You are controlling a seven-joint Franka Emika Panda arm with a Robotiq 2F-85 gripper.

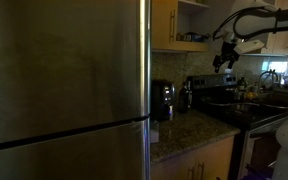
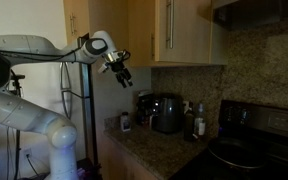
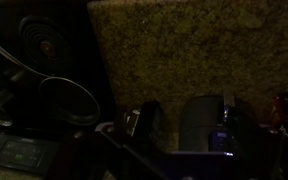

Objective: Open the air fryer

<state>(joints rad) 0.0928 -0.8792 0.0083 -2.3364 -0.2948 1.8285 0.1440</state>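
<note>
The air fryer (image 1: 162, 100) is a small glossy black box with rounded top edges. It stands closed on the granite counter next to the fridge, and it also shows in an exterior view (image 2: 167, 112). My gripper (image 1: 224, 60) hangs high in the air, well away from the air fryer and above counter level. In both exterior views its fingers look spread and empty (image 2: 120, 74). The wrist view is very dark. Two dark rounded shapes (image 3: 206, 125) (image 3: 149, 122) stand at its lower edge, and I cannot tell which is the air fryer.
A huge stainless-steel fridge (image 1: 64, 80) fills one side. A black stove (image 2: 254, 140) (image 1: 259, 105) stands beside the counter, with its burners in the wrist view (image 3: 44, 50). A dark appliance with silvery parts (image 2: 144, 105) and a bottle (image 2: 197, 120) flank the air fryer. Wooden cabinets (image 2: 184, 30) hang above.
</note>
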